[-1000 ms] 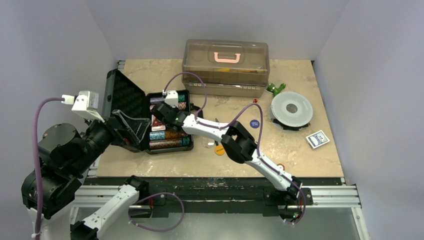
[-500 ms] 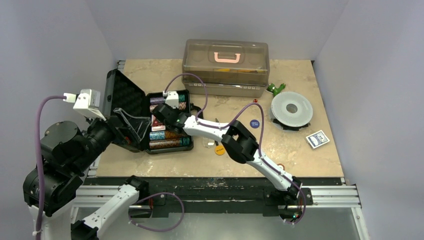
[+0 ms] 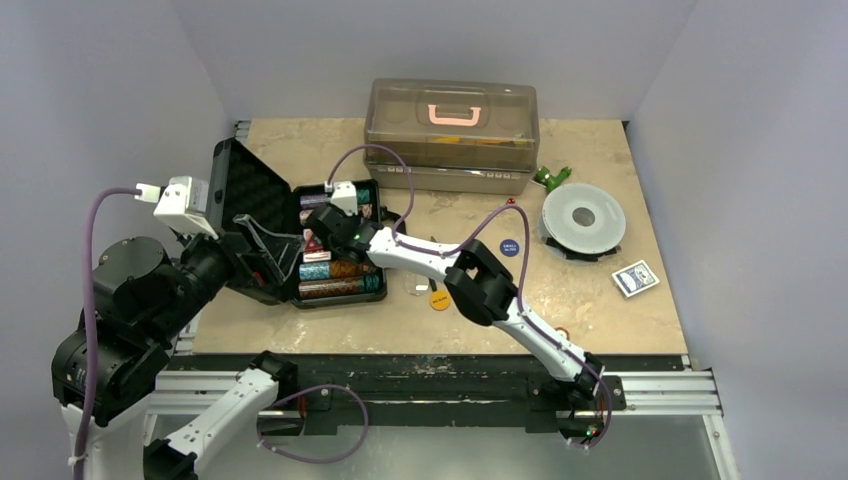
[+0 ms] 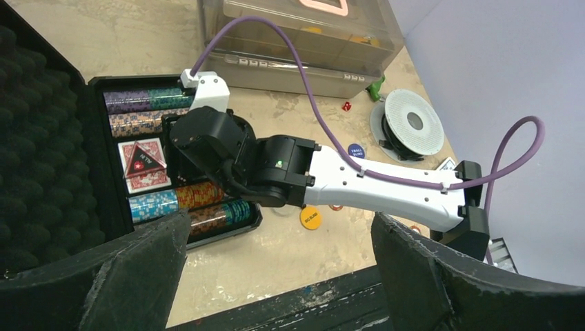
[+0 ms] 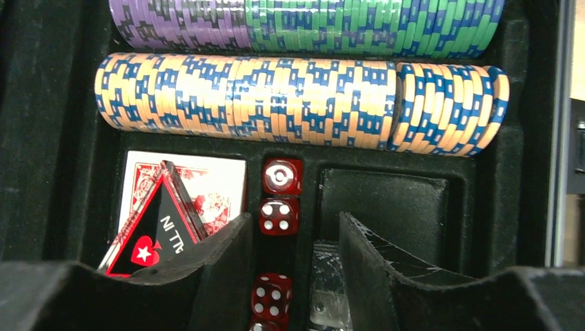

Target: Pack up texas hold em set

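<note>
Several red dice (image 5: 281,177) in black case (image 3: 255,190), chip rows (image 5: 276,96) alongside, right claw (image 5: 293,224) spread, left claw (image 4: 279,224) spread.

Upper frame: top chip row (image 5: 303,24), purple at left, green-and-blue at right. Below it, second chip row (image 5: 296,100), pale orange with blue blocks. Centre: translucent red dice (image 5: 281,176), white pips. Lower left: red-patterned card (image 5: 214,179), white border; black triangle (image 5: 155,231), red edge, white star. Case (image 5: 41,138) black.

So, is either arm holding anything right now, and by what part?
Left gripper: nothing, jaws wide open. Right gripper: jaws narrowly apart over the red dice in the case; whether they grip anything cannot be told.
</note>
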You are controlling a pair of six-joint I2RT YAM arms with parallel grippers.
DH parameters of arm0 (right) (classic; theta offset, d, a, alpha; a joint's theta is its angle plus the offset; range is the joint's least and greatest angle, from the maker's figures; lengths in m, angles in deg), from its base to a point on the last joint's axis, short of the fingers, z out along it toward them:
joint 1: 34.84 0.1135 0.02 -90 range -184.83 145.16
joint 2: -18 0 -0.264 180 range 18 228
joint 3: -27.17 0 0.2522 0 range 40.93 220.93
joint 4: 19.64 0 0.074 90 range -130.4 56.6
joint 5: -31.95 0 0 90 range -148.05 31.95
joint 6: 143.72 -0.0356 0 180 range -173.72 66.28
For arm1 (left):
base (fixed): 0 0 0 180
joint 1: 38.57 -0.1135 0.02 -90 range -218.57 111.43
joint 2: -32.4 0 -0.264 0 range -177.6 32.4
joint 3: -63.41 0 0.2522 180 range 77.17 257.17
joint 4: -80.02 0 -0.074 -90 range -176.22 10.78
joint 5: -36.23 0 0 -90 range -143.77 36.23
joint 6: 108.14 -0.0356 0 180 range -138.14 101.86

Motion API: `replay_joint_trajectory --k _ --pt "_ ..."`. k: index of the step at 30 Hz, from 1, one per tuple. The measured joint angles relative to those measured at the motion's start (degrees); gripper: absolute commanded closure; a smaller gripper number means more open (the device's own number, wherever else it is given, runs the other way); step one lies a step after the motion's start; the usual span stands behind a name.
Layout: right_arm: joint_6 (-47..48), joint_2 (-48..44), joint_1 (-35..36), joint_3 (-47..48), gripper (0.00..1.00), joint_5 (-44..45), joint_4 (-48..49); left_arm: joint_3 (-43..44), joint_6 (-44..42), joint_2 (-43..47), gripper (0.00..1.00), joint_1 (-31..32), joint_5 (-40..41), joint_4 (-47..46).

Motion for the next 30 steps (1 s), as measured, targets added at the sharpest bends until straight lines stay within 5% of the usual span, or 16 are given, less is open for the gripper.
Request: replay_joint_trajectory --k 8,13,20,25,30 --pt "2.38 -6.49 -1.62 -1.4 0.28 -5.4 -5.77 -1.44 -1.38 0.09 0.0 0.0 1.64 2.08" --pt "3.69 -24.5 -5.31 -14.45 0.28 -11.67 -6.73 -4.85 -1.16 0.22 0.0 0.0 1.95 2.49" --pt "3.58 -54.71 -18.95 -45.07 0.28 -16.55 -3.96 -11.19 4.63 -3.32 0.0 0.0 -3.43 1.62" --pt "4.26 -63.04 -30.18 -60.11 0.27 -20.81 -4.79 -18.82 10.34 -11.08 0.02 0.39 -13.4 -6.95" --pt "6.36 -63.43 -37.29 -65.05 0.35 -25.44 -6.14 -28.52 9.53 -13.53 0.02 5.7 -11.91 -21.94"
